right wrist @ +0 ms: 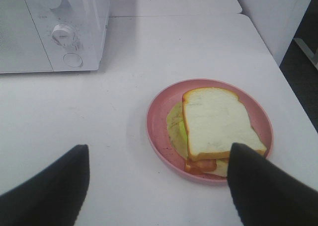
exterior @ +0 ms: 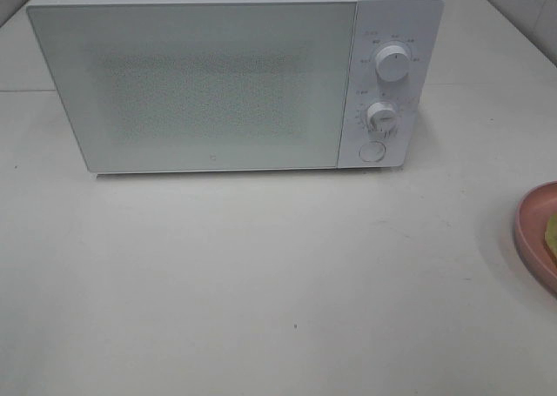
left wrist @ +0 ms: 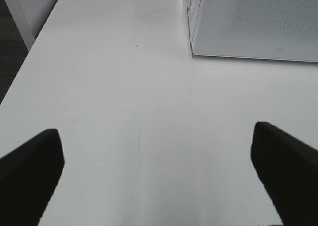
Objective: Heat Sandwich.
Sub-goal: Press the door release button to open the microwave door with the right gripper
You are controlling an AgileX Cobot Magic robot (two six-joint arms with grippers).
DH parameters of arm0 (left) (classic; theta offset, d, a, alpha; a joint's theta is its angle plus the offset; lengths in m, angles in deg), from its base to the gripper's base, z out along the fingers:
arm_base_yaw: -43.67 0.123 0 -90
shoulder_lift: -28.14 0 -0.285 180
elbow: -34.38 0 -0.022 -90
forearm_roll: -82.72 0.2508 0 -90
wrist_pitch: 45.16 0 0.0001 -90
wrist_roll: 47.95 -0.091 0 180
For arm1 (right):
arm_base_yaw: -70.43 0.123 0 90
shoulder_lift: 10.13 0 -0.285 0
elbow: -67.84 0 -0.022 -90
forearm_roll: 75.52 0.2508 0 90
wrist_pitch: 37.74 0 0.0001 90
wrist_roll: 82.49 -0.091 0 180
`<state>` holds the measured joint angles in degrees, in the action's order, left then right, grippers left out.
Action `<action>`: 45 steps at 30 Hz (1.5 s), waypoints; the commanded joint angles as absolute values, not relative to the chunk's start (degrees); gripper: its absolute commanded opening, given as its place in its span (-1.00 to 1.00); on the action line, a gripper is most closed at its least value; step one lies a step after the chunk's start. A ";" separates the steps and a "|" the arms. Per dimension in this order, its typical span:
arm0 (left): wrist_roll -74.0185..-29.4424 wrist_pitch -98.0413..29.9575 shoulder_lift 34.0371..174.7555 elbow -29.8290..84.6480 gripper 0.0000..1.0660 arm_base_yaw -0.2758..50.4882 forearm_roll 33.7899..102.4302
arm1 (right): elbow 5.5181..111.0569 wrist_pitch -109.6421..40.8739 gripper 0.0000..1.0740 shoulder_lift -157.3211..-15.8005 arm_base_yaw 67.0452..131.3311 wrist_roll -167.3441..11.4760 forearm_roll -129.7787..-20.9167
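Two grippers are hanging above the table (exterior: 261,283), both with jaws spread wide and holding nothing. The left gripper (left wrist: 155,131) is facing bare tabletop near a front corner of the microwave (left wrist: 253,22), and the right gripper (right wrist: 160,147) is hovering over the near rim of the pink plate (right wrist: 158,136). The sandwich (right wrist: 216,121) is lying on that plate, to the right of the microwave and well apart from it; in the high view only a sliver of plate is showing at the right edge.

The microwave door (exterior: 191,83) is sitting shut, so I am judging that opening it is the step in hand. The round button (exterior: 372,151) under the dials (exterior: 393,63) is probably the release. It is calling for a straight, centred press from the right gripper, the nearer one, with the left arm standing outside the door's likely swing. The plate should be waiting where it is until the cavity is open.

Counting up, I am seeing one microwave, one door, two dials, one button, one plate, one sandwich and two grippers
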<state>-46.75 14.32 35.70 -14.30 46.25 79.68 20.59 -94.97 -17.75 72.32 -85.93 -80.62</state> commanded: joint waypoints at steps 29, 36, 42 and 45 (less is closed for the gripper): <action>-46.69 14.09 34.04 -14.53 0.83 46.36 79.34 | 22.36 -87.87 0.37 -24.34 72.03 -85.81 -80.62; -46.69 14.09 34.04 -14.53 0.83 46.36 79.34 | 22.36 -84.32 0.37 -28.52 72.03 -85.81 -80.62; -46.69 14.09 34.04 -14.53 0.83 46.36 79.34 | 22.13 -78.59 0.37 -32.87 72.03 -85.81 -80.62; -46.69 14.09 34.04 -14.53 0.83 46.36 79.34 | 22.02 -75.49 0.37 -35.40 72.03 -85.81 -80.62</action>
